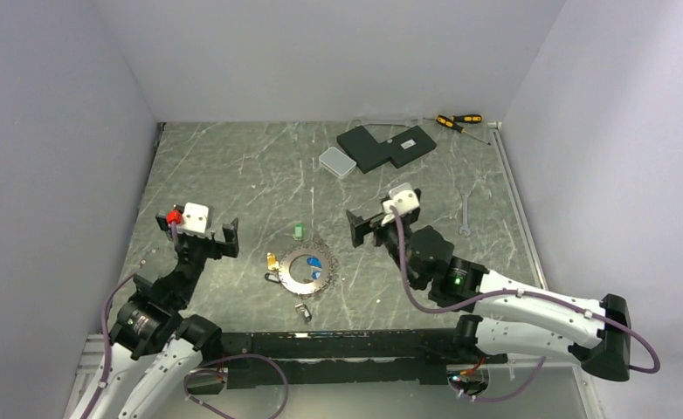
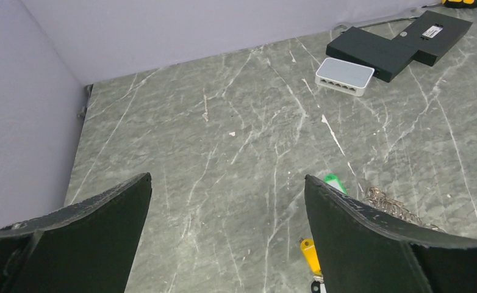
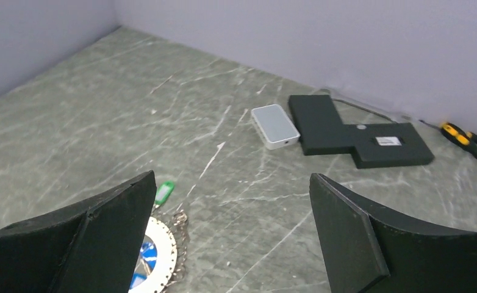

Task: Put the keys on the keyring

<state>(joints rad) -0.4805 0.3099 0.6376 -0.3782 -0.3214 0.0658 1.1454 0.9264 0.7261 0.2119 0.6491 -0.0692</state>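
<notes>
The keyring, a flat silver disc with a wide hole, lies on the marble table between the arms. Blue-tagged keys lie inside its hole. A green key rests just beyond it, a yellow key at its left, and another small key in front. My left gripper hovers open to the left of the ring, with nothing between its fingers; its wrist view shows the green key and yellow key beside the right finger. My right gripper is open and empty to the ring's right; the keyring peeks past its left finger.
A white box and a black L-shaped device sit at the back. Two screwdrivers lie by the back wall. A silver wrench lies at the right. A tangle of small rings edges the keyring. Grey walls enclose three sides.
</notes>
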